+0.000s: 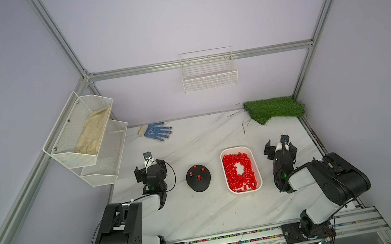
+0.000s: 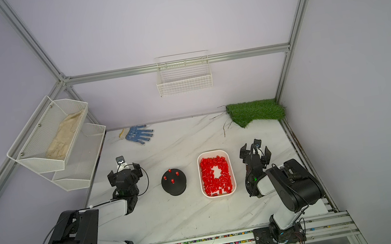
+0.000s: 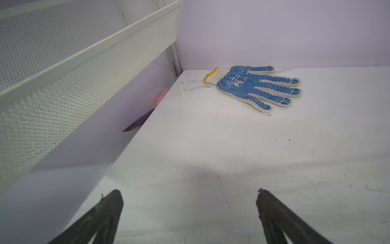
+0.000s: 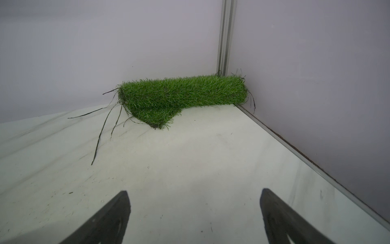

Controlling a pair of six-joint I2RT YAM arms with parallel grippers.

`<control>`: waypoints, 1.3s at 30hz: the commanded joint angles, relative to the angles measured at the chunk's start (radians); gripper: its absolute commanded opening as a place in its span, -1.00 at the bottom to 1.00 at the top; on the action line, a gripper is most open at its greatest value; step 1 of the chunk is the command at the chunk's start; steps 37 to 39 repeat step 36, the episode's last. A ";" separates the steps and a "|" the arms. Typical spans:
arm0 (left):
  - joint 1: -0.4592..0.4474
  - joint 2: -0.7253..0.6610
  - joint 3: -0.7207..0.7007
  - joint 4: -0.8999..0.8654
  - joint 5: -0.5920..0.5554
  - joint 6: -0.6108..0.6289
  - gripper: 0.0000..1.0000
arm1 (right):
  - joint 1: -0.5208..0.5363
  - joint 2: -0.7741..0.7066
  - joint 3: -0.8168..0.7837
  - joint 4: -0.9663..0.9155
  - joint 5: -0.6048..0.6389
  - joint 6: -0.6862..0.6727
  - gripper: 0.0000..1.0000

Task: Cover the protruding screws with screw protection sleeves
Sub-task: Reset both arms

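Twin black-and-white arms
Left arm [image 1: 117,236] and right arm [image 1: 342,184]: black joint housings, white link shells, looping black cables; left end effector [image 3: 188,190] and right end effector [image 4: 194,191] show dark tapered fingers [image 3: 107,211].

The flat stone-look worktop [image 1: 203,214] is white with thin grey veins running diagonally. The small cylindrical plastic sleeves [image 1: 231,180] are bright red, both the heap in the plain white rounded-rectangular plastic tray [image 1: 257,171] and the four on the round domed base [image 1: 200,185], which is matte black. At the far left corner, the knitted work glove [image 1: 157,131] is off-white with a blue dot pattern and a yellow cuff edge. The tufted artificial turf patch [image 1: 273,109] in the far right corner is green. The perforated metal wall shelf [image 1: 66,137] is white, and the folded cloth [image 1: 93,130] in it is beige.
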 commanded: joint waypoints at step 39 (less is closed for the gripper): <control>0.069 0.159 -0.031 0.273 0.135 -0.022 1.00 | -0.148 0.155 0.143 -0.020 -0.286 0.028 0.94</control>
